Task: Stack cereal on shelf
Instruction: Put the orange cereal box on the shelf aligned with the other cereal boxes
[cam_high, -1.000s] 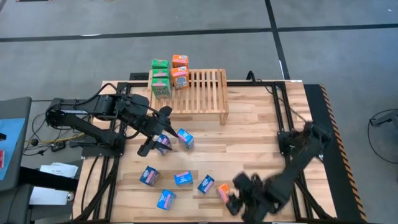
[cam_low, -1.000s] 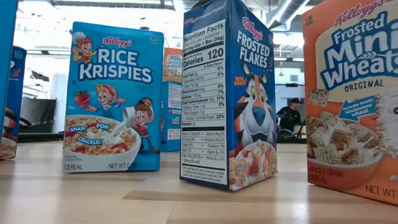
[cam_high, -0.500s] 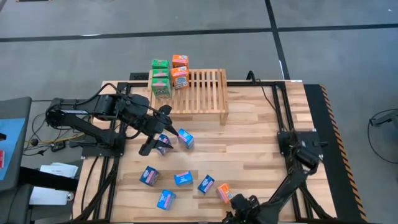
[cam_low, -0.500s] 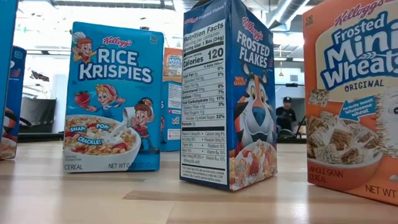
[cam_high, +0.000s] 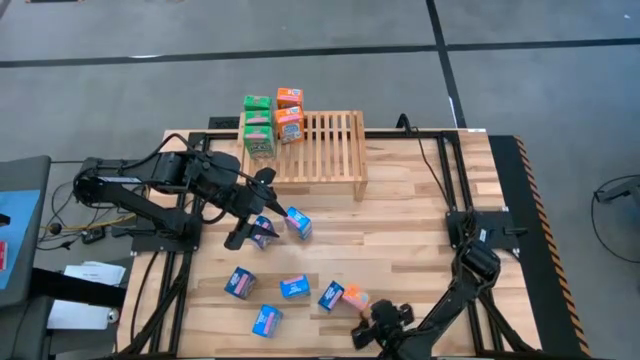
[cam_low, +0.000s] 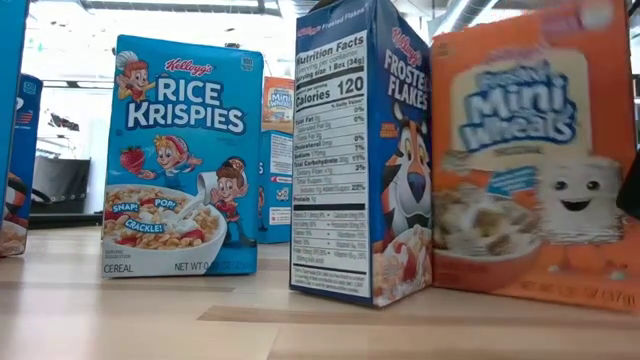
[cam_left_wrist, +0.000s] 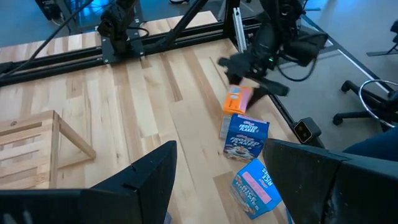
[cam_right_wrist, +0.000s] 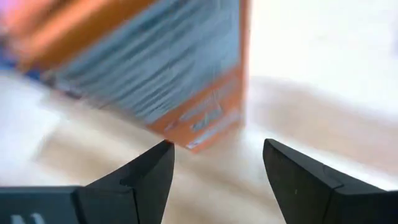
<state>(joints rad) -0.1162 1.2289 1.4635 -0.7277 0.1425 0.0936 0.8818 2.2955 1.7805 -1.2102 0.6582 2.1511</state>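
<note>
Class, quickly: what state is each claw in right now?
Left claw: open, holding nothing.
Right claw: open, facing the orange cereal box, not gripping it.

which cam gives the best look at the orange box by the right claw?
Low view: the orange box fills the right third of the frame, front print visible though blurred. High view shows it tiny beside the right claw. Right wrist sees one blurred side; left wrist sees it small, far off.

Wooden table (cam_high: 420, 215), grey floor (cam_high: 540, 90), office chair base (cam_left_wrist: 364, 99)
</note>
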